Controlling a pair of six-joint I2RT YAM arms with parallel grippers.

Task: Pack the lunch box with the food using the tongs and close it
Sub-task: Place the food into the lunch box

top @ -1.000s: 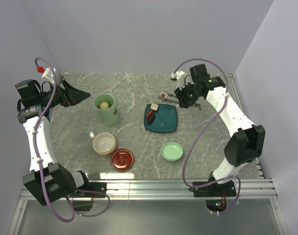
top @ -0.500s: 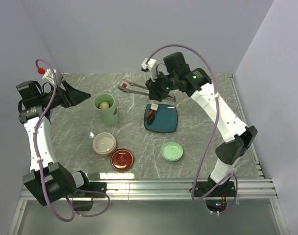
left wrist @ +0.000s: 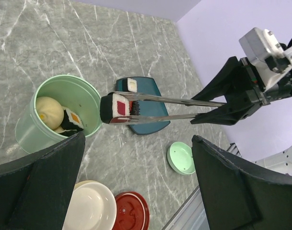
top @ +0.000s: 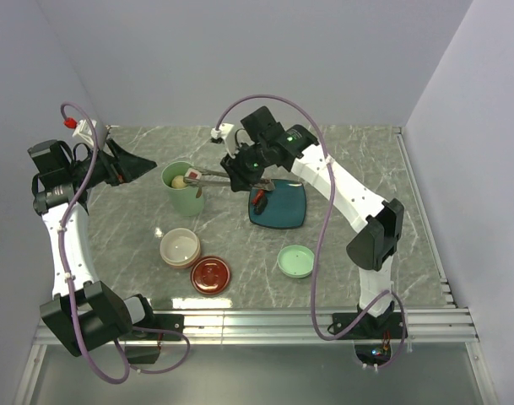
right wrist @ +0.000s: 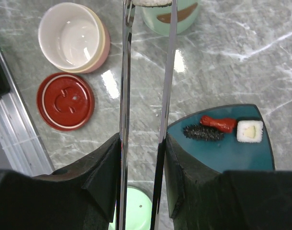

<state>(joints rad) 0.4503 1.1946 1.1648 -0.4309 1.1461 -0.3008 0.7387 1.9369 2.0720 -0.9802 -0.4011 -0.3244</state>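
My right gripper (top: 240, 174) is shut on the silver tongs (right wrist: 124, 96), whose arms run out between its fingers. The tongs' tips pinch a white sushi square with a red top (left wrist: 116, 107), held just above the rim of the mint-green pot (top: 183, 194). Inside the pot (left wrist: 26, 132) lie a beige ball (left wrist: 49, 105) and another sushi piece (left wrist: 71, 119). The teal plate (right wrist: 222, 153) carries a red-and-dark piece (right wrist: 210, 127) and a sushi square (right wrist: 250, 131). My left gripper (top: 140, 165) hangs open and empty, left of the pot.
The empty cream bowl (top: 180, 247) and the dark-red lid (top: 211, 274) lie in front of the pot. The mint-green lid (top: 296, 261) rests in front of the plate (top: 289, 213). Walls close in the back and both sides of the table.
My right arm has swung left from beyond the plate, carrying the tongs and the pinched sushi square to the pot. The left arm has stayed still.
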